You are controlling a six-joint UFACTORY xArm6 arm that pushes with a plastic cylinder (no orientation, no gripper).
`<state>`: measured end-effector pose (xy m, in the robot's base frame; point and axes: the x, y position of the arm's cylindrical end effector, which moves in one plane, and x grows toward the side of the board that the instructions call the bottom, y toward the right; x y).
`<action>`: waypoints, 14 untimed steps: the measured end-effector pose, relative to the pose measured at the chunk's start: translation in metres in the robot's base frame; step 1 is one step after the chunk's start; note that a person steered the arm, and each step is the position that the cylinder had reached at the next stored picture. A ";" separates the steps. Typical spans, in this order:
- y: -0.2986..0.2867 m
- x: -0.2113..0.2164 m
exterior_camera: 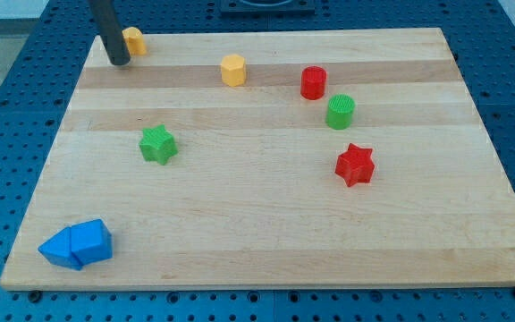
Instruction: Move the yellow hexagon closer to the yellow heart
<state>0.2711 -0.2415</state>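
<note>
The rod comes in from the view's top left, and my tip [119, 61] sits right at the far left corner of the wooden board [266, 241], touching or just beside the yellow heart [134, 40], which peeks out on the tip's right. The rod covers part of that block, so its shape is hard to read; I take it for the heart because the other yellow piece is plainly 6-sided.

That other piece, the yellow hexagon [232, 70], stands near the board's top edge, to the right of the tip with a stretch of bare wood between them.

There is no claw here to be apart or together, just a plain rod end, so nothing gets clamped; it is all pushing.

The hexagon looks like a small rigid plastic block, light, and likely to slide easily on smooth wood. My guess is it spins if struck on a corner, so the push wants to land square on its right-hand flat face, driving it toward the view's left.

Further right stand 1 red cylinder [314, 82], 1 green cylinder [340, 111] and 1 red star [355, 164]. A green star [158, 144] sits lower left, and blue blocks [77, 244] cluster at the bottom left corner.
</note>
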 end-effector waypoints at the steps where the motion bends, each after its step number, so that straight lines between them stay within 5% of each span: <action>1: 0.026 0.057; 3: 0.202 0.075; 4: 0.236 0.069; 14: 0.160 0.005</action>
<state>0.2756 -0.0814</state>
